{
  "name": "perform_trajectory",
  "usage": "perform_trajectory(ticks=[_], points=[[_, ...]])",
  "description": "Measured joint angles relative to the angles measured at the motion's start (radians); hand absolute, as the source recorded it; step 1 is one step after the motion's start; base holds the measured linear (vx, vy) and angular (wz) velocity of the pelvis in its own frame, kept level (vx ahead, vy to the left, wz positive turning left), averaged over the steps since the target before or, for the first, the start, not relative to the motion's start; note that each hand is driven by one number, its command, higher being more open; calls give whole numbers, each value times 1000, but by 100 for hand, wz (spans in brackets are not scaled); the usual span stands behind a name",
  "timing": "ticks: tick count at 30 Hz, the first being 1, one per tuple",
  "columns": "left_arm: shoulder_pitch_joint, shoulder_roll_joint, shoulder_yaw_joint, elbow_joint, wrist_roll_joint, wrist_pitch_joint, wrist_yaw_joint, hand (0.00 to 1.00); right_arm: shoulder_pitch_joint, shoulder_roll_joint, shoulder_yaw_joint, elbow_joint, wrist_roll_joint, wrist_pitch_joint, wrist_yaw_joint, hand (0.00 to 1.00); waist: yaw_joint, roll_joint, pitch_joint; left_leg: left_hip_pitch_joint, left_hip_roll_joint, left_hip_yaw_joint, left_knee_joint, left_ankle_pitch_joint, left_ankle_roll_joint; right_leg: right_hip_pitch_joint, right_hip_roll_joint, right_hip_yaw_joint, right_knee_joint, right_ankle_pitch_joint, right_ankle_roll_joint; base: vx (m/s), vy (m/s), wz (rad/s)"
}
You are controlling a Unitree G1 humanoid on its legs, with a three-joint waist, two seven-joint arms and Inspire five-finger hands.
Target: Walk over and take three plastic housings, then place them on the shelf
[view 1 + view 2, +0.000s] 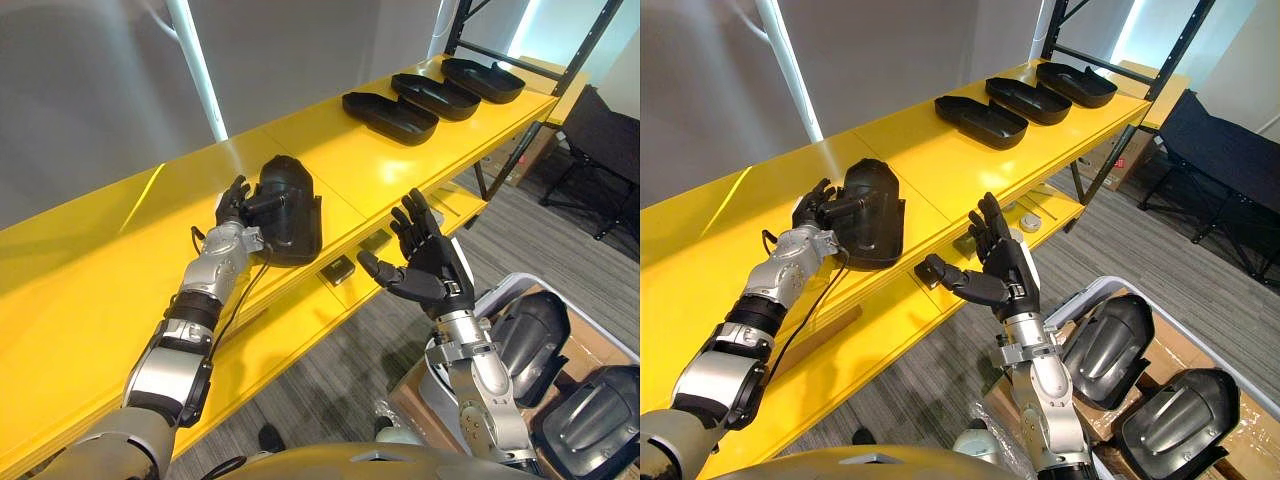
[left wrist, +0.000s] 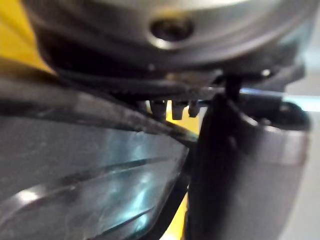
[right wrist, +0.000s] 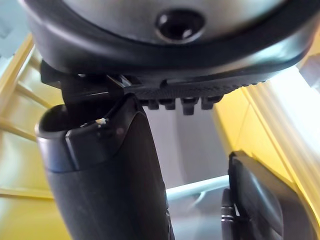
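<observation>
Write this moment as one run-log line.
left hand: letting go of housing on shelf | right hand: open, empty | other housings: farther along shelf

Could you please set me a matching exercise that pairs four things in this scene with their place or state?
Things:
1. left robot hand
2. right robot hand
3. three housings in a row
4. two housings

Place or state:
A. lying in the box
B. open, holding nothing
C. far end of the shelf
D. letting go of a housing on the shelf

Pairs: 1-D, 2-B, 3-C, 4-A
</observation>
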Motion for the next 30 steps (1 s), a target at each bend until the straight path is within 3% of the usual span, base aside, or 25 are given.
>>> perform_trajectory(ticks=[7, 12, 16, 22, 25, 30], points=[[-4, -15, 6, 6, 0, -48, 93, 100, 0, 0, 24, 0, 0, 0, -12, 100, 0, -7, 7, -1, 3, 1, 0, 0, -2, 0, 1, 2, 1, 0, 0, 0, 0, 0], [-33, -55, 35, 18, 43, -74, 226, 100, -1, 0, 55, 0, 0, 0, -16, 100, -3, -10, 15, -2, 3, 3, 0, 0, -3, 0, 2, 4, 1, 0, 0, 0, 0, 0], [-42, -51, 114, 18, 45, -120, 334, 100, -2, 1, 75, 0, -2, 3, -41, 100, -1, -8, 38, -2, 5, 4, 0, 0, -6, 0, 4, 4, 3, 0, -1, 0, 0, 0], [-43, -32, 150, 15, 142, -139, 391, 100, -19, 2, 75, 0, -10, 3, -59, 100, 7, -8, 49, -9, 1, -3, 1, 5, 1, -2, 3, -2, 2, 0, 0, 0, 0, 2], [-41, -40, 144, -9, 236, -139, 389, 100, -42, 10, 75, -12, -10, 3, -63, 100, 7, -10, 60, -10, -9, -9, 4, 7, 3, 1, 6, -9, 4, 4, 5, 0, 0, 6], [-26, -40, 120, -138, 228, -157, 356, 100, -44, 21, 74, -46, -71, 2, -73, 100, 16, -5, 72, -10, -9, -20, 5, 10, 5, 6, 6, -21, 8, 1, 2, 3, 3, 6]])
